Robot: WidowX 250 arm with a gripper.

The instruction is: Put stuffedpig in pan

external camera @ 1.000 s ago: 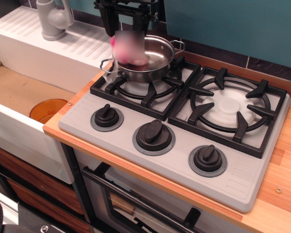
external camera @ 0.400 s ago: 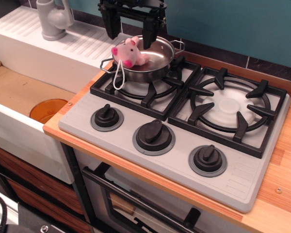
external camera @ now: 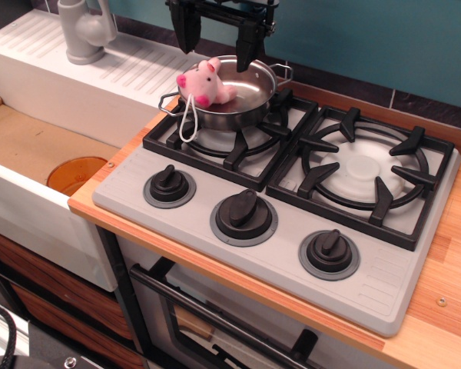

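Note:
The stuffedpig, pale pink with a darker snout and feet, lies in the pan against its left rim. Its white string loop hangs over the pan's side onto the grate. The shiny steel pan stands on the left burner grate at the back of the stove. My gripper hovers above the pan with its two black fingers spread wide apart, holding nothing, clear of the pig.
A white sink unit with a grey faucet and ribbed drainboard stands to the left, with an orange disc down in the basin. The right burner grate is bare. Three black knobs line the stove front.
The pig was let go and dropped into the pan. My gripper opened, then rose up and slightly right, away from the pan.

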